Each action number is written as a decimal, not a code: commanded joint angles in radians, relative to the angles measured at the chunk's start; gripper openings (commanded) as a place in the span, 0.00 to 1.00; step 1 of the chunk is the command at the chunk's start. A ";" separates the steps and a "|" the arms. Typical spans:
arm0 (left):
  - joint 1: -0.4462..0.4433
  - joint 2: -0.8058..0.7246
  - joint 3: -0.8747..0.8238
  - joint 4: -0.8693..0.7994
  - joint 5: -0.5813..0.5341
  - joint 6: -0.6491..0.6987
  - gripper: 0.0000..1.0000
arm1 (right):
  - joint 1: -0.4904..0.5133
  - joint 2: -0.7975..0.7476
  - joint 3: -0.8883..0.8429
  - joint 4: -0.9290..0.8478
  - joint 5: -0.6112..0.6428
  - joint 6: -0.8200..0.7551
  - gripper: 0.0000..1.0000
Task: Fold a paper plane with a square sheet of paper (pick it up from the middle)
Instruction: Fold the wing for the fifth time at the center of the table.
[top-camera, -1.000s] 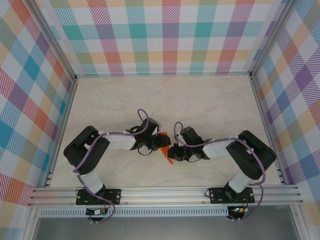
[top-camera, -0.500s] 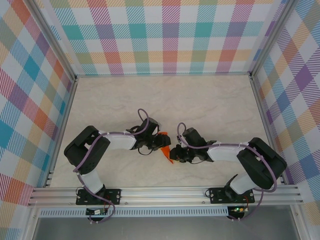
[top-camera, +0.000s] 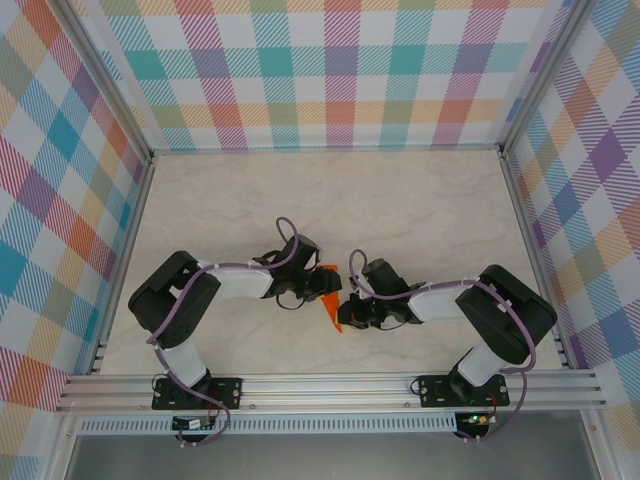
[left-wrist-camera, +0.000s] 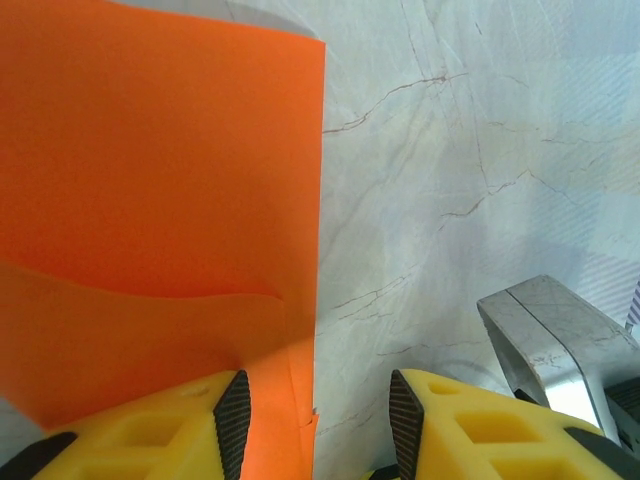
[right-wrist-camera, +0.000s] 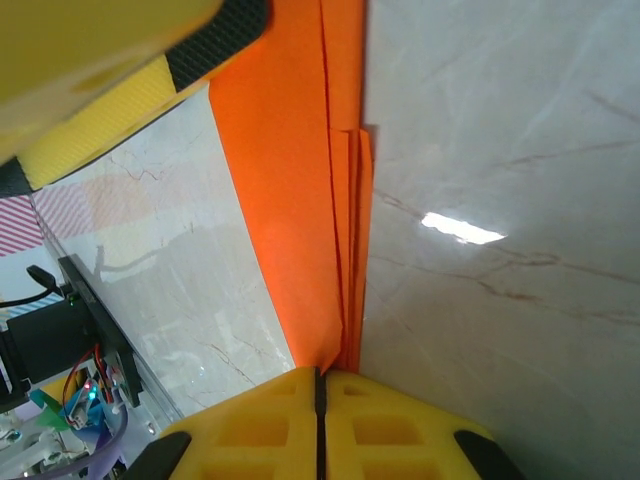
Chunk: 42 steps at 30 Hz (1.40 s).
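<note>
The paper plane (top-camera: 334, 308) lies on the marble table (top-camera: 420, 210) with its long axis running near to far and its narrow point toward the arms' bases. The right gripper (right-wrist-camera: 318, 385) has its fingers pressed together on that narrow end, and the folded layers run straight out from their seam. Farther on, the left gripper (left-wrist-camera: 315, 405) stands spread: one finger (left-wrist-camera: 150, 425) rests on the wide end, and the paper's edge lies in the gap, short of the other finger
</note>
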 joint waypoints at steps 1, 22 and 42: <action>-0.009 0.021 0.015 -0.060 -0.022 0.008 0.44 | 0.034 0.062 -0.017 -0.118 0.012 -0.033 0.09; -0.010 0.031 0.015 -0.052 -0.007 -0.005 0.44 | 0.050 -0.127 0.016 -0.261 0.048 -0.058 0.10; -0.010 0.040 -0.007 -0.037 -0.013 -0.037 0.44 | 0.118 -0.066 0.042 -0.282 0.094 -0.028 0.12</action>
